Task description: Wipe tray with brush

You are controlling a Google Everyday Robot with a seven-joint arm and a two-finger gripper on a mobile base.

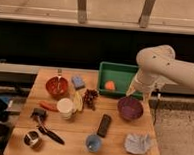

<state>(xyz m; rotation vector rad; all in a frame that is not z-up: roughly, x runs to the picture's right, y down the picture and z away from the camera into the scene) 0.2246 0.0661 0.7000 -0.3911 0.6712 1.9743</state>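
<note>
The brush [47,131] lies front left on the wooden worktop [76,143]. Farther back, beyond the purple bowl [130,108], the gripper [135,89] hangs at the right end of the green tray [118,72], jaws released and empty.

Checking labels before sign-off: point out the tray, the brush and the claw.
tray [120,76], camera view, bare green floor near its back wall.
brush [51,134], camera view, on its thin black handle.
claw [139,93], camera view, tip of the arm at the tray's right end.
</note>
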